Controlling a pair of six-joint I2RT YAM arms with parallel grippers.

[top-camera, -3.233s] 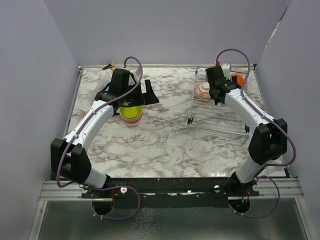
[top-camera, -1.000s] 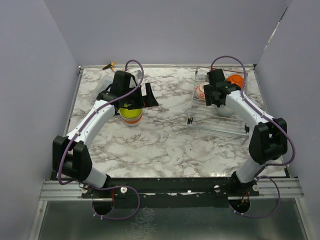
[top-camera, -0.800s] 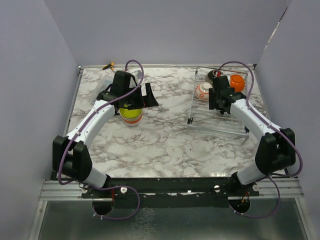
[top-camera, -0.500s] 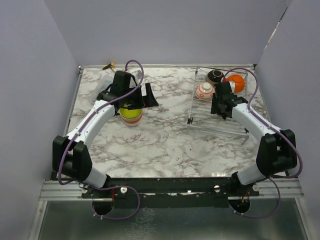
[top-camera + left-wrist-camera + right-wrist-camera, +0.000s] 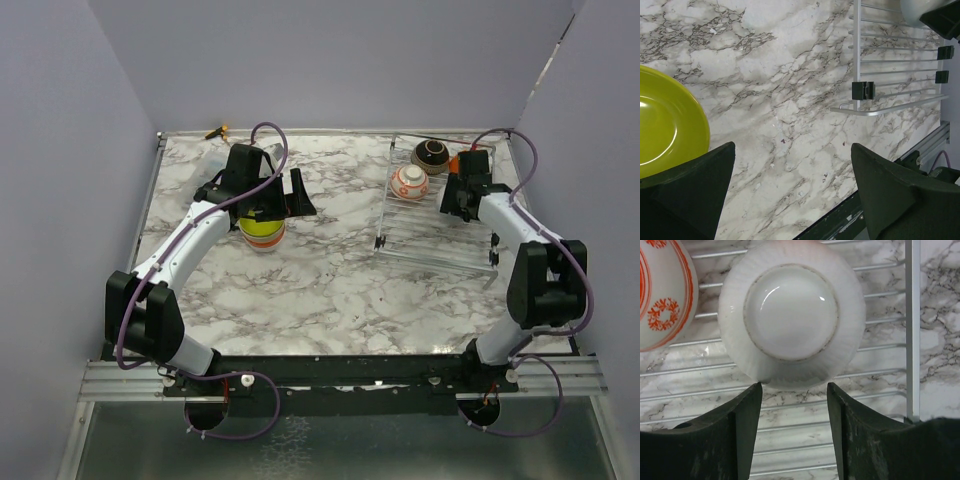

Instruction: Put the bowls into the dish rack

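We judge the step in hand to be the lift of the lime bowl (image 5: pixel 665 125), which tops a stack at 10 o'clock on the table (image 5: pixel 330 280). The left gripper (image 5: pixel 792 147) hangs over it, fingers spread wide and empty. To do it well, we advise lowering one finger inside the rim and one outside. The pinch should take that wall alone so the bowls beneath are not dragged up, and the lift should go straight up before crossing to the rack (image 5: pixel 440 240) at 2 o'clock.

The right gripper (image 5: pixel 794 390) is over the rack, fingers partly apart with nothing between them. The white bowl (image 5: pixel 790 315) lies upside down on the bars just past the tips, untouched, with a patterned bowl (image 5: pixel 662 295) at its 9 o'clock. A brown bowl (image 5: pixel 431 152) sits at the rack's far end. We advise that arm to clear first.

The table is flat, white marble-patterned with grey veins. Plain lilac walls (image 5: pixel 330 60) close three sides.
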